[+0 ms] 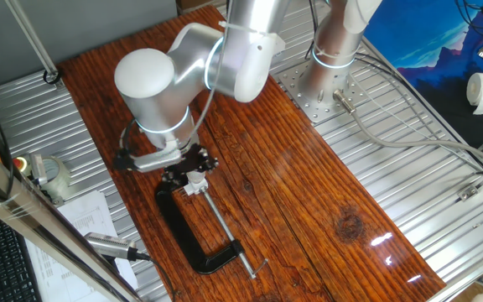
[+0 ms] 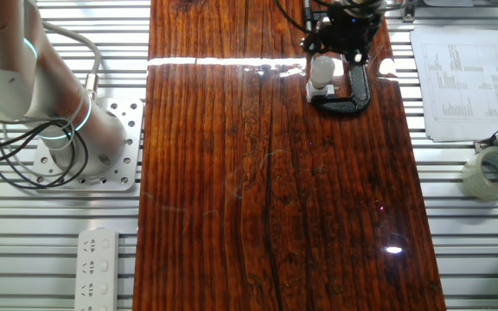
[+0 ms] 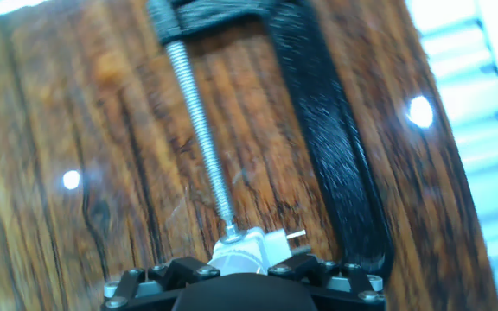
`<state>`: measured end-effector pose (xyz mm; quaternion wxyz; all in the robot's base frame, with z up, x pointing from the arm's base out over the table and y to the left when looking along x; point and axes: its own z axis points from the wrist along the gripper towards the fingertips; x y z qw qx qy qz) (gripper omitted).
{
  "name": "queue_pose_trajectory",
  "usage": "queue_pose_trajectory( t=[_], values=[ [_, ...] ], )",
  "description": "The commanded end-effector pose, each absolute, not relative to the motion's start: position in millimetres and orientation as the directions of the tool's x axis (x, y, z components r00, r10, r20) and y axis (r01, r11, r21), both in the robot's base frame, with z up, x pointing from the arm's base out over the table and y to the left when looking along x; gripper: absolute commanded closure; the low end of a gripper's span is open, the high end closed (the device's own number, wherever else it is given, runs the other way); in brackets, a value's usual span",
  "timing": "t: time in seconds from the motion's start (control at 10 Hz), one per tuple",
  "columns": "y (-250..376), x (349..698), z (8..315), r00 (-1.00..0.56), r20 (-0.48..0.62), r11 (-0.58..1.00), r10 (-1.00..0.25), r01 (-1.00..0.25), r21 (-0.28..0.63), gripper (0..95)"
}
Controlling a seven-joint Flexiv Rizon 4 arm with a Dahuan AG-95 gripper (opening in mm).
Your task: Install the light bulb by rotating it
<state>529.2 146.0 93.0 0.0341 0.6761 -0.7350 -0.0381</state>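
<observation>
In one fixed view the gripper [image 1: 193,170] was seen lowered over the closed end of the black C-clamp [image 1: 193,231], a small white piece [image 1: 194,186] just showing beneath it; the light bulb itself could not be made out there. In the other fixed view the light bulb [image 2: 322,69] was seen upright inside the C-clamp [image 2: 350,93], directly below the gripper [image 2: 335,43] — whether the fingers were pressed on it could not be told. In the hand view the clamp's threaded screw [image 3: 199,130] was seen running up to a white socket block [image 3: 251,250] at the gripper's edge.
</observation>
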Motion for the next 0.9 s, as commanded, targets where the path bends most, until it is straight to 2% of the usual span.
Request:
queue_pose_trajectory(
  t=[0.1,0.3,0.6,0.9],
  values=[
    [148.9,528.7,94.3,0.195,-0.033,-0.198,-0.980,-0.975,0.101,19.0],
    [153.3,527.4,95.4,0.362,-0.031,-0.363,-0.932,-0.927,0.097,19.0],
    [154.1,525.5,92.6,0.456,-0.037,-0.458,-0.889,-0.884,0.095,19.0],
    [153.8,520.4,97.5,0.471,-0.030,-0.471,-0.882,-0.876,0.100,19.0]
  ],
)
